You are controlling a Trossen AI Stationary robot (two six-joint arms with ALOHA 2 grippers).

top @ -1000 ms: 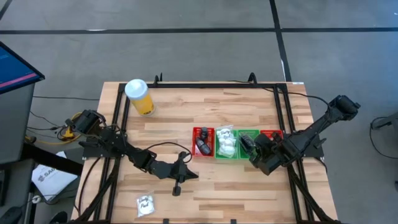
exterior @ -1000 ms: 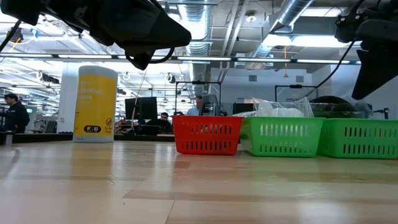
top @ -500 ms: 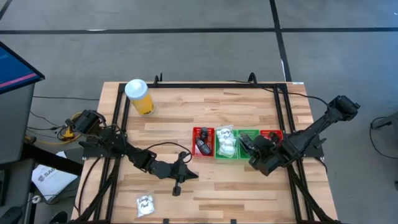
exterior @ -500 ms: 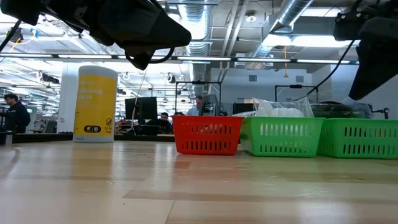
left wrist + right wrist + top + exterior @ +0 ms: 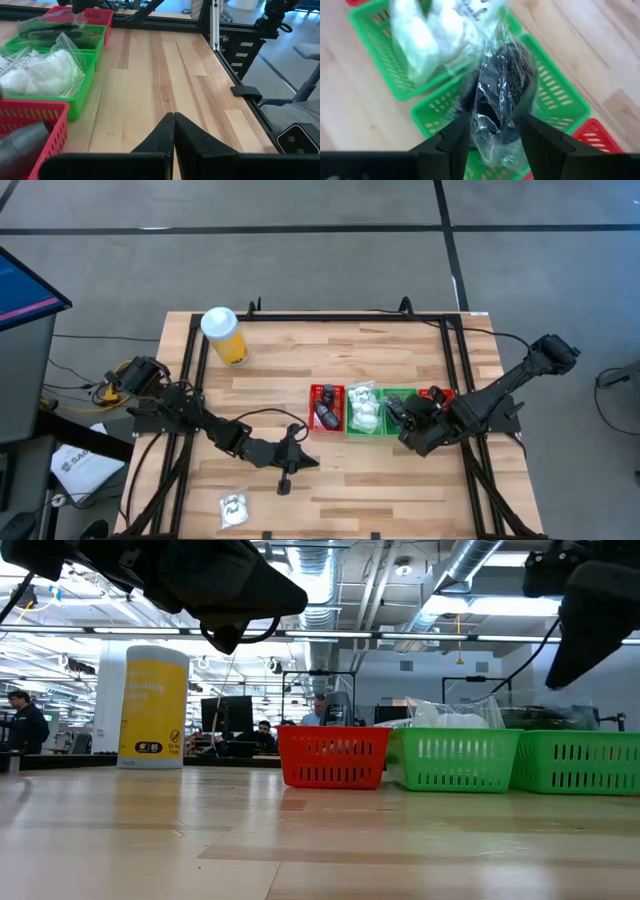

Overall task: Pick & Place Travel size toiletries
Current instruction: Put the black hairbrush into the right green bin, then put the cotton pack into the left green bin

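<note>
My right gripper point(image 5: 403, 414) point(image 5: 495, 145) is over the second green tray point(image 5: 400, 396) point(image 5: 555, 100), part open above a clear bag of black round pieces point(image 5: 500, 90). The first green tray point(image 5: 364, 412) holds white sachets point(image 5: 427, 32). The red tray point(image 5: 326, 408) holds dark items. One white sachet point(image 5: 233, 508) lies flat on the table near the front left. My left gripper point(image 5: 284, 477) point(image 5: 174, 131) is shut and empty, low over the table's front middle. My right gripper's two fingers are apart, and the clear bag point(image 5: 492, 127) lies free below them point(image 5: 455, 137), crumpled, in several layers. The fingers slant down from the table's near right side. The bag lies ahead of the fingertips in the green tray.
A yellow cylinder with a white lid point(image 5: 224, 335) point(image 5: 152, 708) stands at the far left. A second red tray point(image 5: 437, 394) ends the row on the right. Bare wood lies between the trays and the table's right edge point(image 5: 200, 85). People show in the room behind.
My right gripper has shifted a little toward the table's left and risen slightly, having opened and let go of the bag. More of the right-hand red tray shows beside it.
</note>
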